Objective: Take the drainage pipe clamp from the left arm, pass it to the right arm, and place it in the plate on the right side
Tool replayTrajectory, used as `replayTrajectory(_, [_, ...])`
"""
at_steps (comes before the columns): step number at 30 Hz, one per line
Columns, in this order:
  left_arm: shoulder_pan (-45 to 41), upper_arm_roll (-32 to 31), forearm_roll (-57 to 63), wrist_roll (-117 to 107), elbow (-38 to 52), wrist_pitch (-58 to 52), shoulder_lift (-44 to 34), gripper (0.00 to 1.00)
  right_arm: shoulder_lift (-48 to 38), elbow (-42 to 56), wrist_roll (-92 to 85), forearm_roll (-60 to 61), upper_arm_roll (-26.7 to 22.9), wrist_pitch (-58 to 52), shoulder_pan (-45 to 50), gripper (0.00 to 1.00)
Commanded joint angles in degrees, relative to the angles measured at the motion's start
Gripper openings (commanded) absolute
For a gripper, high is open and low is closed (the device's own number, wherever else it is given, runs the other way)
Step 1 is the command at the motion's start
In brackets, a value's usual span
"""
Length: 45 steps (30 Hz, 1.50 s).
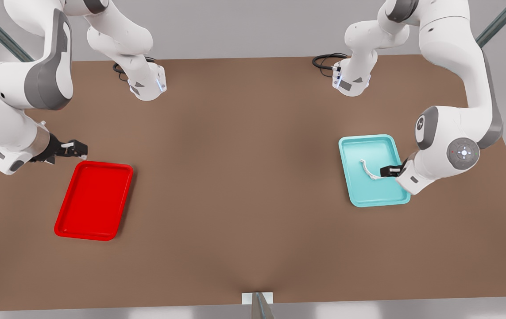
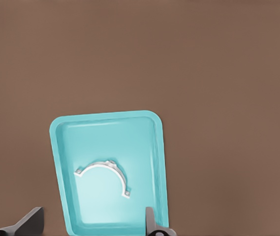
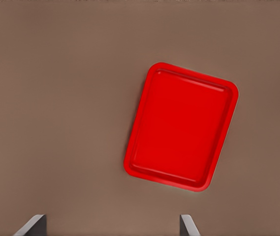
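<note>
over at the front view's right, the drainage pipe clamp (image 1: pixel 368 170) lies flat inside the light teal tray (image 1: pixel 390 200), a thin white c-shape resting on the tray floor, curved away from the nearby arm. the left gripper (image 1: pixel 384 171) is still high above the tray's 3 o'clock edge, its dark tip well clear of the clamp. from the left wrist view its fingers (image 2: pixel 149 221) stand spread wide, one over bare table (image 2: pixel 218 73) and one over the tray's rim, with the clamp (image 2: pixel 104 175) between and beyond them, not pinched.

across the brown table (image 1: pixel 235 186), at the front view's left, the plate (image 1: pixel 64 228) sits glossy red with nothing in it. the right gripper (image 1: pixel 80 149) hangs near the plate's 11 o'clock corner, off its rim. in the right wrist view its fingers (image 3: pixel 186 226) are set wide apart, gripping nothing, with the plate (image 3: pixel 135 167) ahead of them
</note>
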Motion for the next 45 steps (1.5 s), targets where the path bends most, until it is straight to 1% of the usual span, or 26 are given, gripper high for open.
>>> replayTrajectory(1, [0.0,0.1,1.3,-5.2,0.0,4.3,-0.1,1.00,-0.1,-0.2,-2.0,-0.2,0.0,1.7,0.0,1.00])
replayTrajectory(3, [0.1,0.2,1.0,-5.2,-0.2,4.2,0.3,1.00,0.2,-0.3,-2.0,-0.1,0.1,2.2,0.0,1.00])
replayTrajectory(4, [0.3,0.9,0.9,-3.8,-2.1,5.1,1.2,1.00,0.6,-0.3,-2.0,0.0,0.1,3.2,0.0,1.00])
replayTrajectory(5, [0.5,3.0,0.8,-2.3,-12.2,17.0,1.3,1.00,1.0,-1.0,-2.0,0.6,0.2,4.8,0.0,1.00])
replayTrajectory(6, [1.4,3.5,0.7,-0.9,-17.4,26.2,2.1,1.00,1.0,-1.3,-2.0,0.6,0.2,4.9,0.0,1.00])
replayTrajectory(8, [2.6,3.6,0.7,14.7,-23.1,34.4,3.8,1.00,1.0,-1.3,-2.0,0.4,0.1,4.9,0.0,1.00])
replayTrajectory(9, [2.6,3.6,0.7,23.2,-25.1,36.5,4.6,1.00,1.0,-1.3,-2.2,0.5,0.1,4.9,0.0,1.00])
replayTrajectory(10, [2.8,3.6,0.7,23.5,-25.4,35.9,4.4,1.00,1.0,-1.3,-2.5,0.4,0.1,4.9,0.0,1.00])
replayTrajectory(11, [2.9,3.6,0.7,23.0,-26.5,31.4,4.3,1.00,1.1,-1.3,-2.7,0.5,0.1,4.9,0.0,1.00])
replayTrajectory(12, [2.9,3.6,0.7,19.4,-28.7,31.3,4.0,1.00,1.1,-1.5,-2.7,0.5,0.1,4.8,0.1,1.00])
replayTrajectory(14, [2.8,3.6,-0.9,-1.6,-32.7,34.0,3.9,1.00,1.1,-1.7,-2.7,0.5,0.1,4.8,0.3,1.00])
replayTrajectory(15, [2.9,3.6,-1.4,-8.0,-34.1,35.1,4.0,1.00,1.0,-2.0,-2.7,0.4,0.1,4.8,0.3,1.00])
replayTrajectory(19, [2.9,4.4,-1.4,-22.6,-37.8,35.8,3.6,1.00,1.0,-2.2,-2.8,0.3,0.1,4.8,0.3,1.00])
replayTrajectory(21, [2.8,4.4,-1.8,-30.5,-39.4,40.4,3.8,1.00,1.0,-2.3,-2.8,0.2,0.2,4.8,0.3,1.00])
replayTrajectory(24, [2.6,4.4,-6.9,-30.6,-39.6,42.3,4.3,1.00,1.0,-2.5,-2.8,0.3,0.2,4.7,0.3,1.00])
replayTrajectory(28, [2.3,4.4,-6.4,-29.6,-41.7,41.9,4.2,1.00,1.0,-2.5,-2.8,0.3,0.2,4.4,0.3,1.00])
replayTrajectory(29, [2.5,4.4,-6.4,-24.7,-42.0,41.4,4.2,1.00,1.0,-2.9,-2.8,0.3,0.2,4.4,0.3,1.00])
replayTrajectory(30, [2.4,4.4,-6.4,-24.5,-42.0,41.4,4.2,1.00,1.0,-2.9,-2.8,0.2,0.2,4.4,0.3,1.00])
replayTrajectory(31, [2.4,4.4,-6.4,-24.5,-42.0,41.4,4.2,0.92,1.0,-3.0,-2.8,0.2,0.2,4.3,0.3,1.00])
replayTrajectory(32, [2.4,4.4,-6.3,-24.4,-42.0,41.4,4.2,0.58,1.0,-3.0,-2.8,0.3,0.2,4.2,0.6,1.00])
replayTrajectory(33, [2.5,4.4,-6.3,-22.5,-41.9,41.5,4.2,0.46,0.9,-3.2,-2.8,0.2,0.2,4.2,0.7,1.00])
replayTrajectory(38, [2.7,4.4,-6.3,-21.1,-41.8,43.2,4.2,0.46,0.9,-3.4,-2.8,0.2,0.2,4.1,0.8,1.00])
replayTrajectory(41, [2.9,4.4,-3.5,-21.2,-41.8,46.1,4.3,0.46,0.8,-3.7,-2.8,0.2,0.2,4.1,0.8,1.00])
replayTrajectory(45, [2.8,4.4,-3.6,-21.2,-42.3,44.7,5.0,0.47,0.8,-3.8,-2.8,0.2,0.2,3.9,0.8,1.00])
